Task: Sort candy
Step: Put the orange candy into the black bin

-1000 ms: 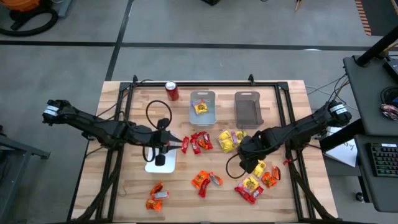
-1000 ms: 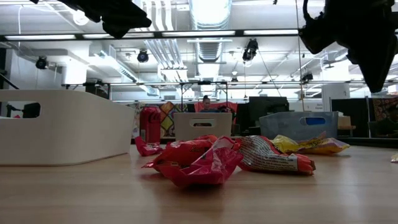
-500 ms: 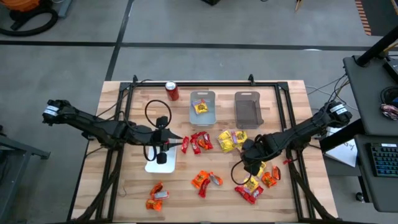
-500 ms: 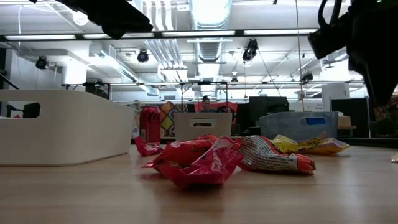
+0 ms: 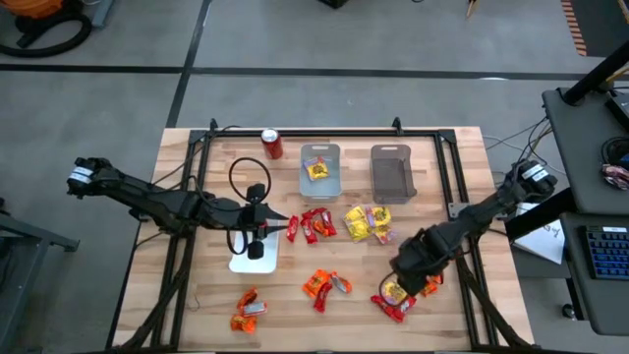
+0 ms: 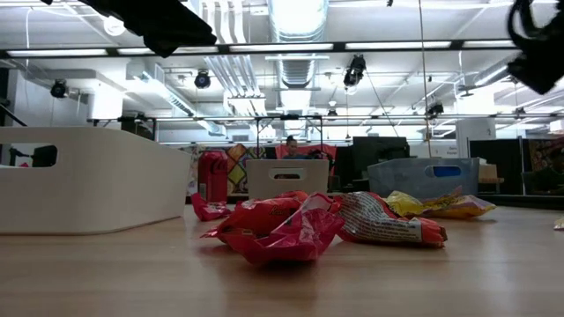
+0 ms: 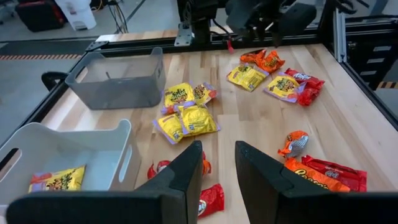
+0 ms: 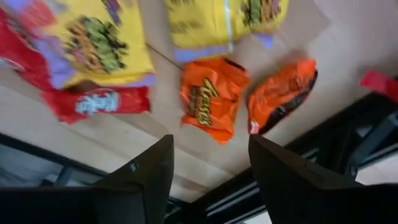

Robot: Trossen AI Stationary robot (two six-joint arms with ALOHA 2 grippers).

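Candy lies loose on the wooden table: red packets (image 5: 313, 226), yellow ones (image 5: 364, 221), orange and red ones (image 5: 324, 285) and orange ones (image 5: 246, 310). One yellow packet (image 5: 317, 170) lies in the light tray (image 5: 320, 153). My right gripper (image 8: 211, 177) hangs open, pointing steeply down over the near-right cluster (image 5: 398, 293), above two orange packets (image 8: 211, 102) and touching nothing. My left gripper (image 7: 217, 180) hovers open over the white tray (image 5: 257, 262), nothing between its fingers.
A dark grey tray (image 5: 391, 172) stands beside the light tray at the back. A red soda can (image 5: 272, 144) stands at the far left. A black frame (image 5: 447, 172) runs round the table's sides. Bare wood lies between the candy groups.
My right gripper has moved toward the table's near edge and down, tipping and rolling as it went, and now hangs over the near-right candy cluster. In the low view it has slid out to the picture's right.
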